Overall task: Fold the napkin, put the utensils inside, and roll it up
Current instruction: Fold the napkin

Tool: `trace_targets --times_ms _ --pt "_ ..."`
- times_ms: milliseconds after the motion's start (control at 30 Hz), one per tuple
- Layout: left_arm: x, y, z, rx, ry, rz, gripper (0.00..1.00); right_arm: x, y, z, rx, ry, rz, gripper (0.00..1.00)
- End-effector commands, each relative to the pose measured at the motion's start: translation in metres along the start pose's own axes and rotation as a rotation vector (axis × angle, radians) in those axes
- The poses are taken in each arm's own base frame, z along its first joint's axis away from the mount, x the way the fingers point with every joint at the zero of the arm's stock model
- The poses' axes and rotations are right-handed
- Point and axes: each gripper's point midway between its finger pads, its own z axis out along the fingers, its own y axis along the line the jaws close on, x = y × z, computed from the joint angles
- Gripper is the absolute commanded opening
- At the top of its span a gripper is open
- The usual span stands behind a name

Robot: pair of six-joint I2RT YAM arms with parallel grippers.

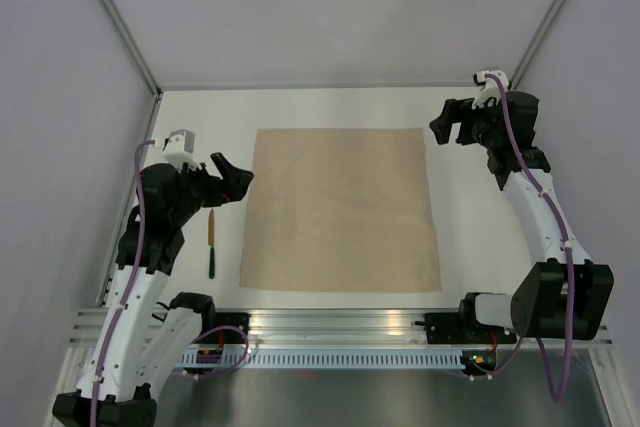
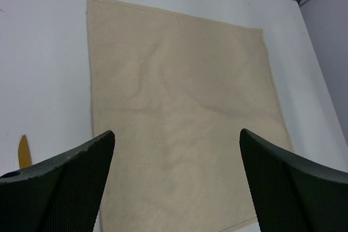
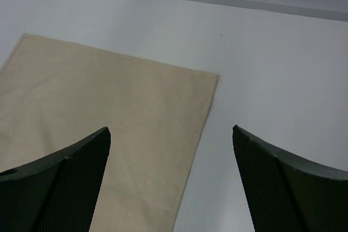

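white table (image 1: 200, 117), napkin (image 1: 340, 209) flat, utensil (image 1: 211, 245) beside its left edge, left gripper (image 1: 232, 177) and right gripper (image 1: 452, 133) wide-jawed

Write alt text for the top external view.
A square beige napkin lies flat and unfolded in the middle of a white table. A slim orange-and-dark utensil lies left of it. The left pincer and right pincer both hang open, empty, near the napkin's left edge and far right corner.

Beige napkin (image 1: 342, 209) spread flat; slim orange-and-dark utensil (image 1: 211, 244) just left.
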Motion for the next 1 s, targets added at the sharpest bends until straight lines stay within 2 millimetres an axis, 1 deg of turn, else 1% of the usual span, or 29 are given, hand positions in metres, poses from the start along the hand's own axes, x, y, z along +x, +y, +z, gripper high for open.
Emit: trace_targets --times_ms 0,67,100,133,200,233,300,333,367,400,433,467,500,533,567,600,633,667,700,733,800,833,867,900,933,967 --pt "-0.007 -0.015 0.000 0.075 -0.015 -0.036 1.00 -0.025 0.003 -0.009 0.000 -0.053 -0.028 0.98" --pt "-0.008 -0.017 0.001 0.082 -0.016 -0.036 1.00 -0.023 0.005 -0.009 -0.009 -0.039 -0.025 0.98" --pt "-0.008 -0.018 0.002 0.090 -0.012 -0.037 1.00 -0.026 0.007 -0.010 -0.021 -0.041 -0.031 0.98" --pt "-0.010 -0.021 0.002 0.103 -0.018 -0.034 1.00 -0.023 0.008 -0.010 -0.026 -0.026 -0.029 0.98" --pt "-0.010 -0.025 0.003 0.115 -0.016 -0.030 1.00 -0.025 0.012 -0.012 -0.046 -0.024 -0.031 0.98" --pt "-0.011 -0.032 0.003 0.137 -0.016 -0.018 1.00 -0.023 0.013 -0.012 -0.053 -0.015 -0.032 0.98" --pt "-0.009 -0.037 0.008 0.135 -0.010 -0.001 1.00 -0.026 0.014 -0.014 -0.057 -0.017 -0.035 0.98" --pt "-0.006 -0.057 0.009 0.189 0.000 0.030 0.99 -0.025 0.015 -0.014 -0.061 -0.007 -0.032 0.98" --pt "-0.002 -0.058 0.018 0.153 0.003 0.048 0.99 -0.029 0.016 -0.016 -0.061 -0.012 -0.033 0.98" --pt "0.003 -0.067 0.024 0.154 0.017 0.076 0.99 -0.028 0.016 -0.017 -0.063 0.001 -0.028 0.98" --pt "0.014 -0.098 0.023 0.222 0.044 0.118 0.98 -0.029 0.015 -0.017 -0.059 0.007 -0.025 0.98" --pt "0.017 -0.101 0.030 0.179 0.033 0.141 0.98 -0.036 0.016 -0.018 -0.054 0.001 -0.028 0.98" --pt "0.036 -0.108 0.045 0.160 0.077 0.182 0.98 -0.033 0.015 -0.020 -0.048 0.022 -0.023 0.98" --pt "0.054 -0.134 0.043 0.214 0.105 0.225 0.98 -0.033 0.013 -0.020 -0.041 0.028 -0.029 0.98" --pt "0.059 -0.144 0.051 0.200 0.082 0.246 0.97 -0.038 0.013 -0.022 -0.038 0.024 -0.035 0.98" --pt "0.082 -0.152 0.063 0.192 0.124 0.289 0.97 -0.035 0.012 -0.023 -0.032 0.041 -0.032 0.98" --pt "0.103 -0.177 0.060 0.246 0.150 0.332 0.96 -0.035 0.012 -0.024 -0.028 0.044 -0.036 0.98" --pt "0.113 -0.186 0.063 0.247 0.148 0.359 0.96 -0.037 0.010 -0.025 -0.016 0.044 -0.041 0.98" --pt "0.123 -0.202 0.066 0.274 0.139 0.386 0.95 -0.036 0.009 -0.026 -0.008 0.053 -0.039 0.98" --pt "0.158 -0.222 0.068 0.303 0.187 0.449 0.94 -0.036 0.008 -0.027 -0.001 0.054 -0.042 0.98" --pt "0.185 -0.242 0.073 0.318 0.192 0.516 0.93 -0.035 0.004 -0.028 0.019 0.057 -0.045 0.98" --pt "0.215 -0.259 0.074 0.343 0.226 0.563 0.91 -0.035 0.004 -0.029 0.022 0.056 -0.047 0.98" --pt "0.230 -0.266 0.077 0.352 0.239 0.588 0.90 -0.035 0.003 -0.030 0.028 0.056 -0.047 0.98" --pt "0.241 -0.277 0.078 0.375 0.236 0.596 0.89 -0.035 0.003 -0.030 0.031 0.055 -0.048 0.98" --pt "0.266 -0.289 0.079 0.400 0.262 0.624 0.88 -0.035 0.003 -0.031 0.034 0.055 -0.048 0.98" --pt "0.278 -0.298 0.077 0.434 0.276 0.626 0.88 -0.035 0.002 -0.031 0.036 0.055 -0.048 0.98"
